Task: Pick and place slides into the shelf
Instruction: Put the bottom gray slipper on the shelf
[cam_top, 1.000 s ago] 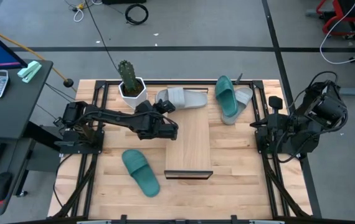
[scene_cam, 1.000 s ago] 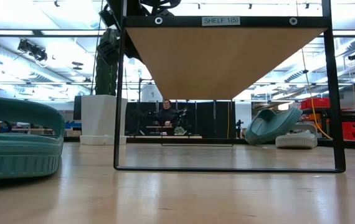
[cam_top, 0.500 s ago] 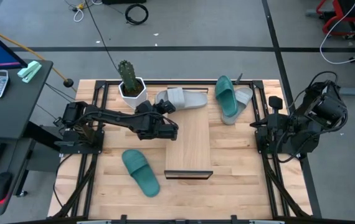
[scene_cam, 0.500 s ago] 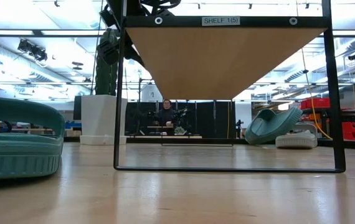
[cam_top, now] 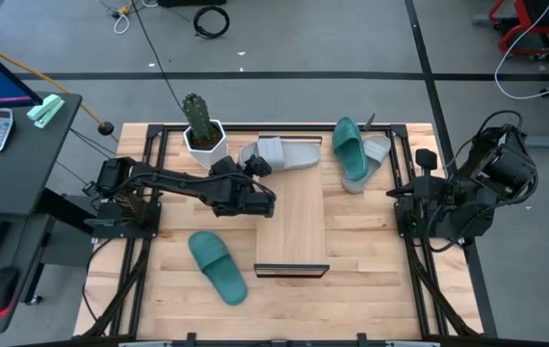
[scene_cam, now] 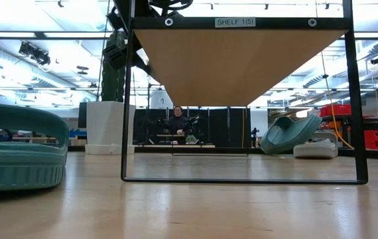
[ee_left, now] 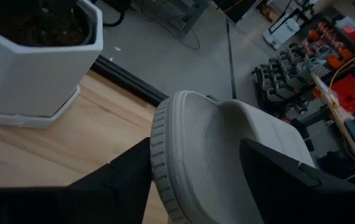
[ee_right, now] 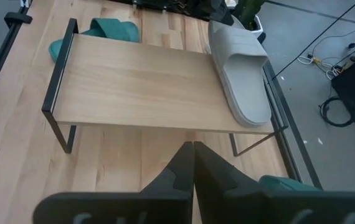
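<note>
Shelf [cam_top: 292,224]: a long light-wood board on thin black end frames, in the middle of the table [cam_top: 371,246], running from the near edge toward the far edge. Most of the board is bare.
Grey slide [cam_top: 282,152]: lies across the far end of the shelf, sole down, its toe end hanging past the shelf's left edge. It is pale grey with a ribbed rim and one wide strap.
Left gripper [cam_top: 248,166]: at the toe end of that slide. In the wrist view its fingers [ee_left: 118,180] stand spread on either side of the toe, apart from the rim rather than pinching it.
Change: in the wrist's earlier moments the fingers were closer together; the slide lies where it lay a second ago.
Room on the left: a cactus pot [cam_top: 203,137] stands just beside the gripper at the far edge, so that corner is tight. Nearer, the table is open around one teal slide [cam_top: 218,266].
Room on the right: a second teal slide [cam_top: 352,151] leans on edge against another grey slide [cam_top: 373,156] near the far right corner, clear of the shelf. Bare wood lies between them and the right arm.
Right gripper [ee_right: 194,163]: waits at the table's right edge, fingers pressed together, holding nothing.
Beyond: a person [scene_cam: 177,122] sits far off across the room.
</note>
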Controlling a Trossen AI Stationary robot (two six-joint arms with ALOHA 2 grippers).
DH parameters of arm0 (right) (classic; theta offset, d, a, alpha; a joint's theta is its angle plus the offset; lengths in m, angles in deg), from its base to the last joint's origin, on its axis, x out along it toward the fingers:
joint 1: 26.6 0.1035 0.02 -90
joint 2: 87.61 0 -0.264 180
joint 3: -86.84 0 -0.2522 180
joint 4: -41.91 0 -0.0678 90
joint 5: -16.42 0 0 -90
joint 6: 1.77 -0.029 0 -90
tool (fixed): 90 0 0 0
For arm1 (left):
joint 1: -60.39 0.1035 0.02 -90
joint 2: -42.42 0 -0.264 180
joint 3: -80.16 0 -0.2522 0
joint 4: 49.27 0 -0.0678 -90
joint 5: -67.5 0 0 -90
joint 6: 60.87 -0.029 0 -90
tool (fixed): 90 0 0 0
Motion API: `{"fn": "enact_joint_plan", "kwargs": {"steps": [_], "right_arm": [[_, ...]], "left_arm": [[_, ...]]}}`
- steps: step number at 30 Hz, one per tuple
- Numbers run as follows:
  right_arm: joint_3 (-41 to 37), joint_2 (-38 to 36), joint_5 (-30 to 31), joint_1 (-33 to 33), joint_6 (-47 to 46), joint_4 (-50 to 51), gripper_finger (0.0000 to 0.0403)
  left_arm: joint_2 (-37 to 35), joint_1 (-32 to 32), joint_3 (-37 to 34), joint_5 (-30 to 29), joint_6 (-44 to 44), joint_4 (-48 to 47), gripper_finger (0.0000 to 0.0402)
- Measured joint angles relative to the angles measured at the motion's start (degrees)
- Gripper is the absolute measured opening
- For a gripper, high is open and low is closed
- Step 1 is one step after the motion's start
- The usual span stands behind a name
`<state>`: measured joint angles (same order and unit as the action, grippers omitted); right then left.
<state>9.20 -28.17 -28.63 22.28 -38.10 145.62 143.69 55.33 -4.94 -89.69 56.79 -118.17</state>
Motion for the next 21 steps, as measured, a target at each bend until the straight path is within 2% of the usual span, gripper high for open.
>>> {"fn": "enact_joint_plan", "kwargs": {"steps": [21], "right_arm": [[-0.01, 0.0, -0.02, 0.0, -1.05, 0.0, 0.0011]], "left_arm": [[0.0, 3.01, 0.0, 8.02, 1.52, -0.46, 0.0338]]}}
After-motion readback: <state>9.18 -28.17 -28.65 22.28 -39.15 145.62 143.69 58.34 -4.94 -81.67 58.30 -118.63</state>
